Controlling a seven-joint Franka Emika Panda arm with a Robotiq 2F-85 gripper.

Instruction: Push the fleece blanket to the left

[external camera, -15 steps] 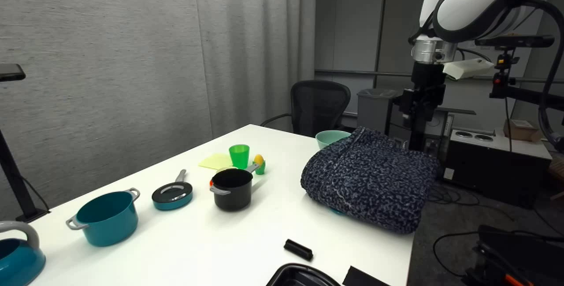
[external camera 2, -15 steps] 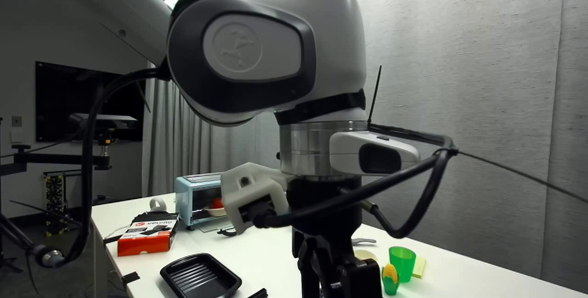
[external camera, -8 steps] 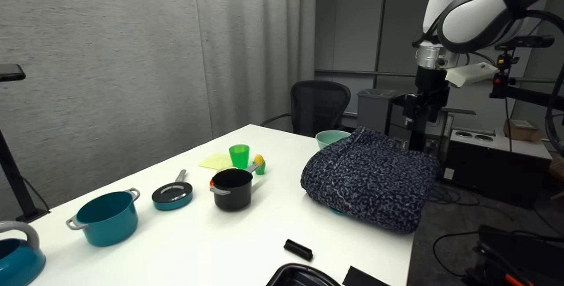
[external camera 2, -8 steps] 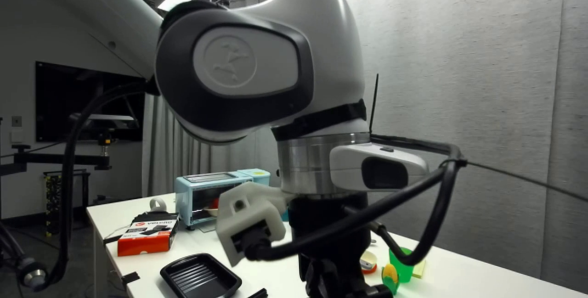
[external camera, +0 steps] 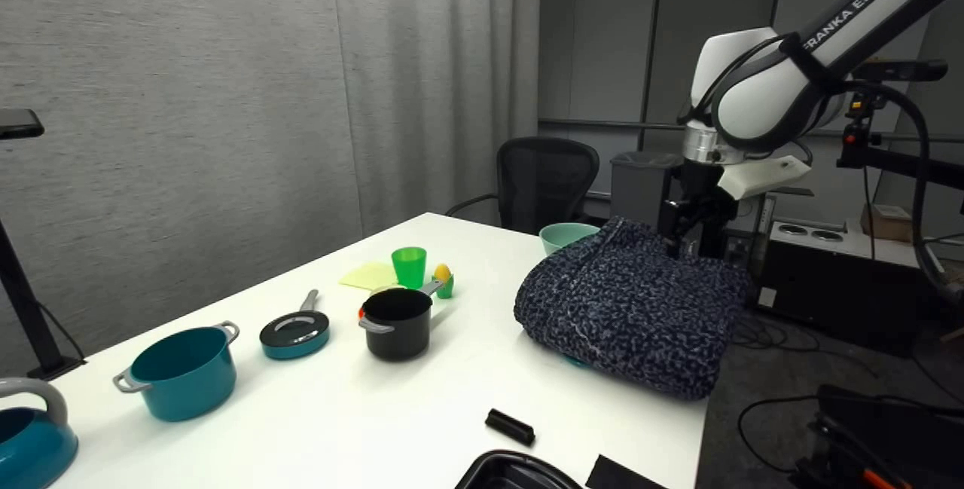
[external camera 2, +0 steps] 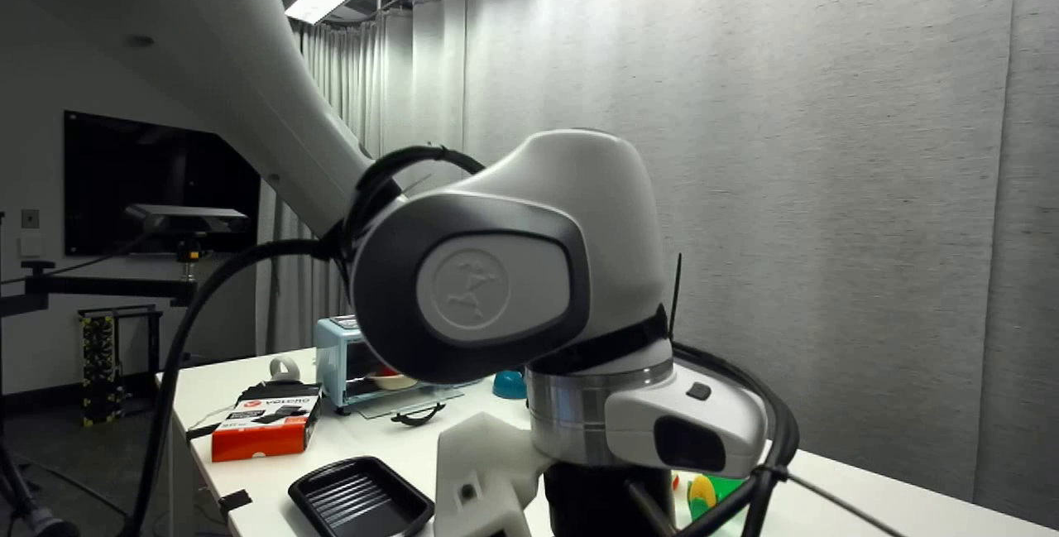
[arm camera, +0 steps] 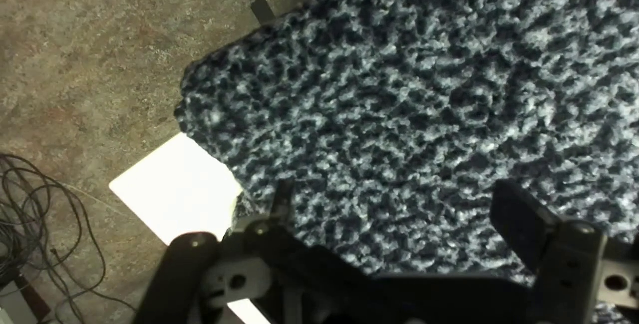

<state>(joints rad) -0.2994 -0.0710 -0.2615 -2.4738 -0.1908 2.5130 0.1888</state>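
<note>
We are reading the gripper (arm camera: 397, 201) as spread wide, nothing pinched; the fleece blanket (arm camera: 399, 89) is lying beyond and across the gap between the jaws, folded thick on the white table (arm camera: 174, 184), whose corner is showing outside one jaw. We are leaving tip contact undetermined. We are expecting a soft, limp bundle, light, not fragile, hardly slippery; pressing only on top is probably going to rumple it. We are favouring contact low on the edge nearest the jaws, shoving all layers together. Across the blanket from the jaws, a teal object (external camera: 576, 362) is peeking out underneath, so we are allowing for extra drag.
</note>
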